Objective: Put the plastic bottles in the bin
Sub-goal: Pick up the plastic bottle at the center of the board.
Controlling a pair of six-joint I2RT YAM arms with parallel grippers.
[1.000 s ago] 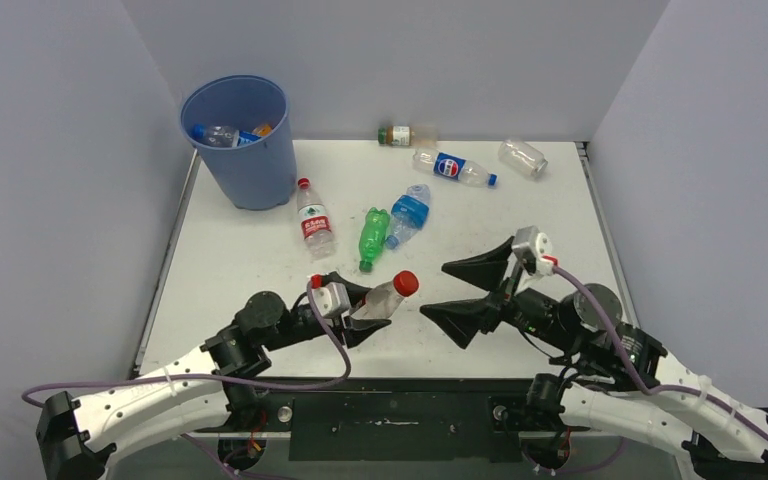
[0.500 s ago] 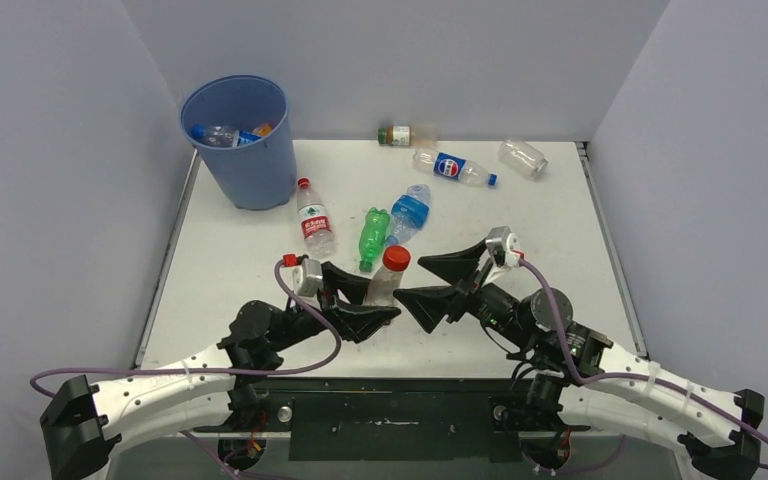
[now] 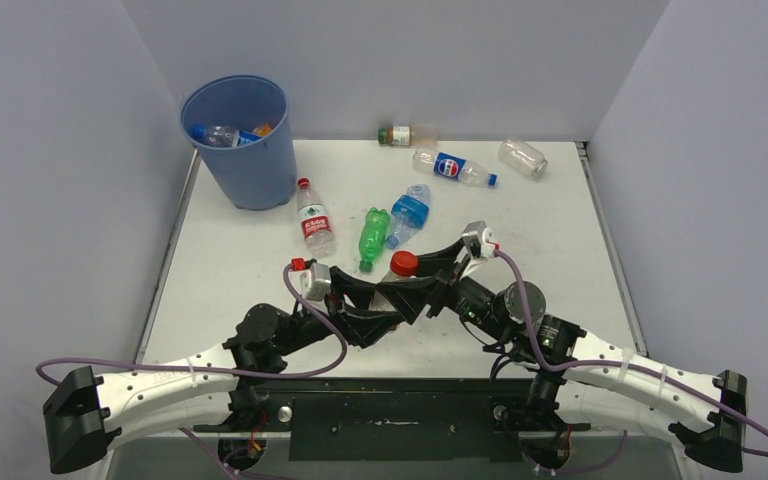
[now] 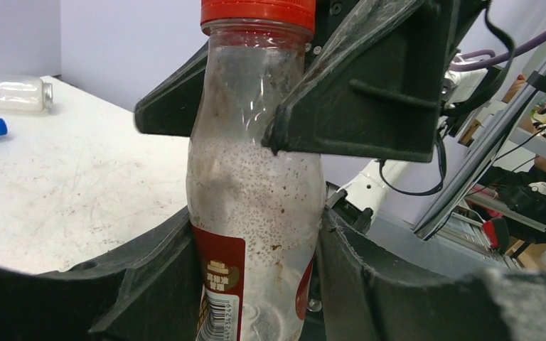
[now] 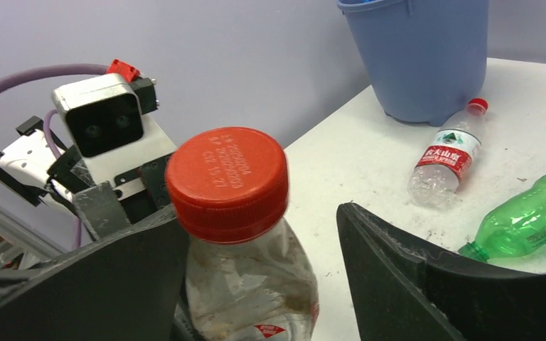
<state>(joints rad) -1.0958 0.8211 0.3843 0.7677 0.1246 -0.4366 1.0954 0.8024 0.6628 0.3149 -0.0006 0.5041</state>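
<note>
Left end effector (image 4: 256, 264) clamps the red-capped bottle (image 4: 252, 192); right end effector (image 5: 259, 213) straddles it, jaws apart.

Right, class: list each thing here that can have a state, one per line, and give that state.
red-capped bottle: upright, capped, held.
left tool: shut on its lower body.
right tool: open, straddling its neck.
bin: upright, bottles inside.
green bottle: lying down.
Pepsi bottle: lying down, capped.

The bin (image 3: 245, 150) is showing plain blue. The speckled bottle (image 4: 252, 185) is wearing a red cap over clear plastic dotted brown, its label showing red with a barcode. The green bottle (image 3: 372, 238) is showing solid green, the blue-tinted bottle (image 3: 410, 213) pale blue; the table (image 3: 560, 230) is looking white, scuffed grey
</note>
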